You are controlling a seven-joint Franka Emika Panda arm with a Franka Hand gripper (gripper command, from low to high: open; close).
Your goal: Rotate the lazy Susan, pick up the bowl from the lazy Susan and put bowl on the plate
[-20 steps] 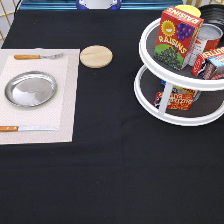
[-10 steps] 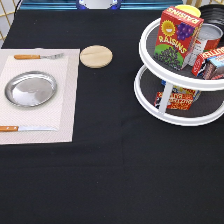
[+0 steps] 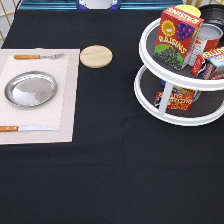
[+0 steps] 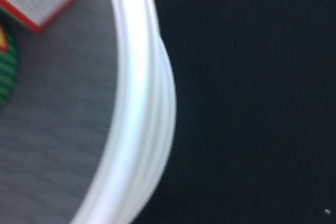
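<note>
Exterior view shows nothing moved in the last second: the bowl [image 3: 216, 15] still sits on the lazy Susan [image 3: 150, 90] at top right, the plate [image 3: 30, 89] lies bare at left. No gripper is in sight, so its opening I cannot tell.

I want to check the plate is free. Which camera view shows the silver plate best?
The exterior view. It shows the whole plate, bare, on the placemat between a fork and a knife. The wrist view shows no plate, only the lazy Susan rim. The gripper is not visible.
</note>
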